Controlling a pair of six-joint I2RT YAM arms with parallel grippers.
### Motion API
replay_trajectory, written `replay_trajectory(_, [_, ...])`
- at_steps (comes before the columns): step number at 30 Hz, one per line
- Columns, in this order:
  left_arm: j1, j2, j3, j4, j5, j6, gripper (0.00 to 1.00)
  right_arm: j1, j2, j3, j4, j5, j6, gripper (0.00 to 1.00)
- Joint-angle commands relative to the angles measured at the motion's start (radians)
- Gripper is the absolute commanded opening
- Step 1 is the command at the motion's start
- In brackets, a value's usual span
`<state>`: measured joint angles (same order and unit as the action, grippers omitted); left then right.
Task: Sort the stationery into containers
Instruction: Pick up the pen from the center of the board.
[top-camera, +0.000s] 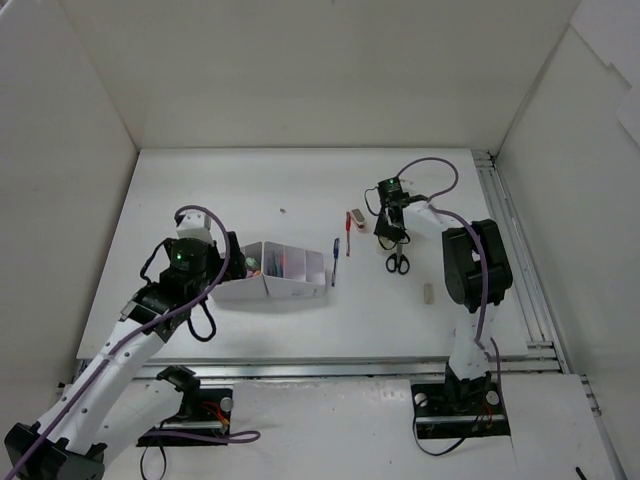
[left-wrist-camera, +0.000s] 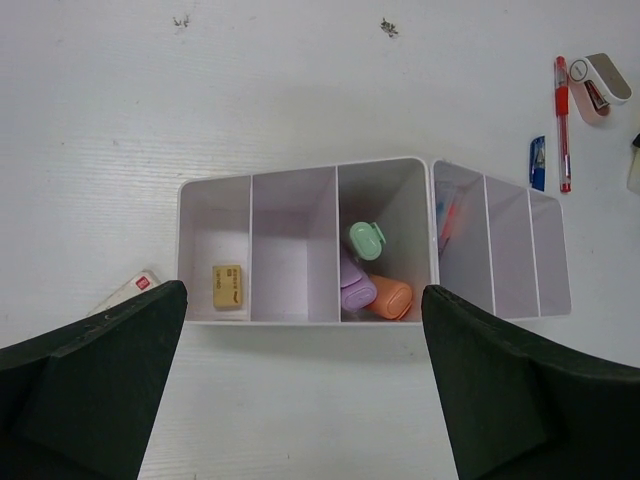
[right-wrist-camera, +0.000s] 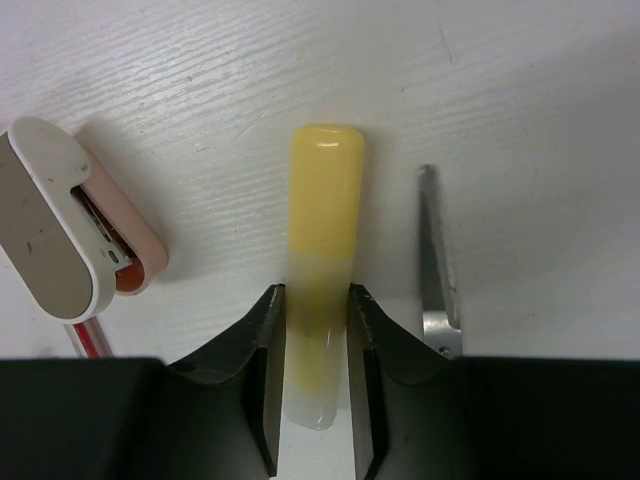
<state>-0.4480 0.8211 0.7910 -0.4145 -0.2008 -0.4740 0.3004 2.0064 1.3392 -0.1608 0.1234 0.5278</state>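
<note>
My right gripper (right-wrist-camera: 317, 320) is shut on a yellow marker (right-wrist-camera: 325, 200) that lies on the table, the jaws pressing both its sides near the pale cap end. In the top view this gripper (top-camera: 388, 235) sits just above the black-handled scissors (top-camera: 397, 262), whose blade (right-wrist-camera: 435, 250) lies right of the marker. My left gripper (left-wrist-camera: 303, 300) is open and empty, hovering at the near side of the white organizer (left-wrist-camera: 300, 322). The organizer holds a tan eraser (left-wrist-camera: 227, 285) and green (left-wrist-camera: 366, 240), purple (left-wrist-camera: 355, 288) and orange (left-wrist-camera: 390, 297) markers.
A red pen (top-camera: 348, 240), a blue pen (top-camera: 335, 262) and a white-and-pink stapler-like item (top-camera: 357, 218) lie between organizer (top-camera: 300, 292) and right gripper. A pale eraser (top-camera: 428, 294) lies right of the scissors. A small white-and-red item (left-wrist-camera: 130, 290) lies at the organizer's left end. White walls enclose the table.
</note>
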Motion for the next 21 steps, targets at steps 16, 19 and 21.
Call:
replay_trajectory(16, [-0.014,0.053,0.136,0.200,0.461,0.078,1.00,0.247,-0.681,-0.337,0.260,-0.350,-0.503,0.00])
replay_trajectory(19, [-0.035,0.061,0.111,0.287,0.584,0.081,1.00,0.321,-0.761,-0.419,0.329,-0.518,-0.496,0.00])
replay_trajectory(21, [-0.047,0.079,0.102,0.345,0.629,0.066,0.99,0.380,-0.781,-0.448,0.378,-0.580,-0.494,0.00])
